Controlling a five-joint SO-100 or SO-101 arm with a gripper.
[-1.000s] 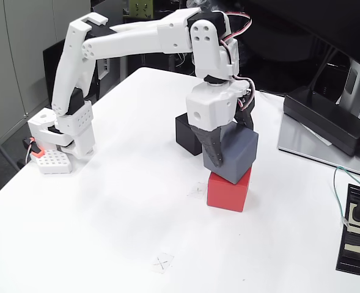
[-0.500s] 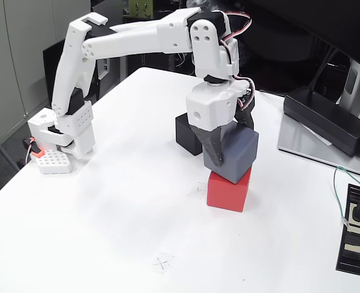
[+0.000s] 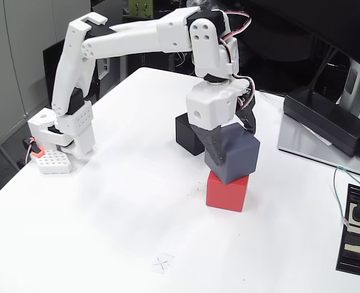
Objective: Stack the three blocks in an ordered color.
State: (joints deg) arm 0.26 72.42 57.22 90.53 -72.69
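White table [image 3: 118,201], wide free room at lower left; at centre the open gripper [image 3: 228,146] has let go of the grey block [image 3: 236,157], tilted on the red block [image 3: 227,192], black block [image 3: 187,133] just behind.

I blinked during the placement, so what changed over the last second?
The gripper opened wider and let go of the grey block, so it now rests on the red block. The red block and the black block stayed put.

White arm [image 3: 131,39], black fingers [image 3: 215,149], red-white cables [image 3: 236,38]
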